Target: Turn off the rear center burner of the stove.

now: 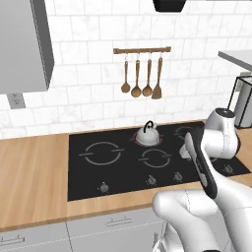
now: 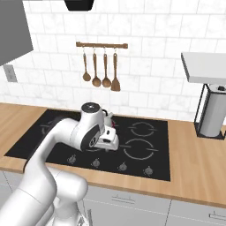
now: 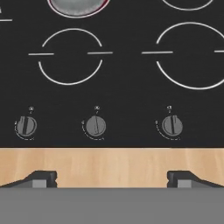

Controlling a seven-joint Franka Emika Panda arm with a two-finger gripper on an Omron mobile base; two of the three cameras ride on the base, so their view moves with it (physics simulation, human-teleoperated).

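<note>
The stove (image 1: 83,174) is a wide black glass cooktop set in a wooden counter, with a row of small grey knobs along its front. A silver kettle (image 1: 147,134) stands on the rear center burner (image 1: 136,140), whose thin red rim shows around the kettle's base. In the hand view the same red rim (image 3: 104,6) sits at the top edge. Below it lie three knobs: left (image 3: 27,126), middle (image 3: 96,126) and right (image 3: 172,125). My gripper (image 3: 112,179) is open with nothing between its fingers. It hovers over the wooden counter strip just in front of the middle knob.
A rail with several wooden utensils (image 1: 141,78) hangs on the tiled wall behind the stove. A paper towel holder (image 2: 212,112) stands on the counter to the right, under a shelf (image 2: 204,66). A grey wall cabinet (image 1: 22,44) hangs at upper left.
</note>
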